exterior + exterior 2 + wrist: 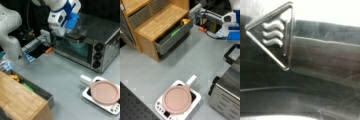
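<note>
The gripper [71,30] sits at the top front edge of the toaster oven [100,37], against the dark door handle [75,37] at a front view's upper centre; whether the jaws are open or closed on the handle cannot be told. The oven stands on the grey table [65,80], with 3 black knobs [97,55] down its right-hand panel. As a judgement, the oven is heavy and rigid, its glass door [75,48] is fragile and smooth, and the stiff bar handle along the door's top edge is the only sound place to take hold. The wrist view shows what neither front view resolves: a triangular hot-surface mark [273,35] beside the dark handle bar [325,58], seen from very close. In a front view, only the oven's corner [227,92] and the handle's end appear, and the gripper is out of frame; both front views show the wooden cabinet [157,25] with its open drawer [173,35]. Both front views show the pink pan [104,92] on the white hotplate [111,108].
</note>
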